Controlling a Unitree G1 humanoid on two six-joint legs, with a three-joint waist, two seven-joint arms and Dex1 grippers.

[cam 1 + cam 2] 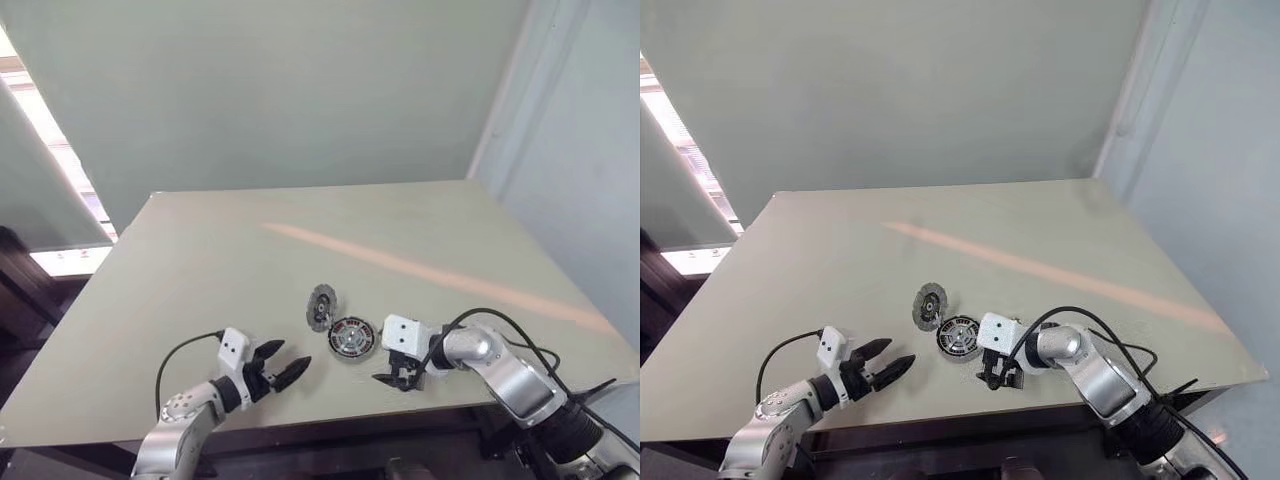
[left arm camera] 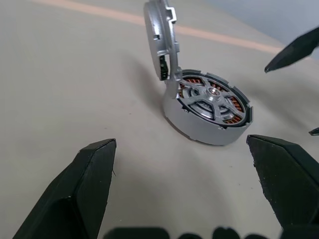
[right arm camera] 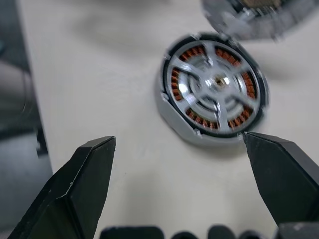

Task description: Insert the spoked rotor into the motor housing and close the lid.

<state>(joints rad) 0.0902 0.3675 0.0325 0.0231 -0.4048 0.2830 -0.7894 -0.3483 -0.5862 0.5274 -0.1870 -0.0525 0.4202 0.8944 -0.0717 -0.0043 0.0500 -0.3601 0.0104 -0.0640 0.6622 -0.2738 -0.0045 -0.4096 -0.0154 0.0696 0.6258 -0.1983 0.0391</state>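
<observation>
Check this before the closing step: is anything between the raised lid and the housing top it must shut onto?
Nothing visible. The lid stands upright at the rim of the motor housing, whose top shows the seated spoked rotor; both hands sit off to the sides.

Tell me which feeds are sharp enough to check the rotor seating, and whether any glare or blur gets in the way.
Left wrist view: sharp; the spoked rotor sits inside the motor housing, the lid stands open, soft shadow beside it. Right wrist view: housing slightly smeared, the lid edge more blurred. Head views: parts small, a pale orange streak of light crosses the table, no glare on the parts.
</observation>
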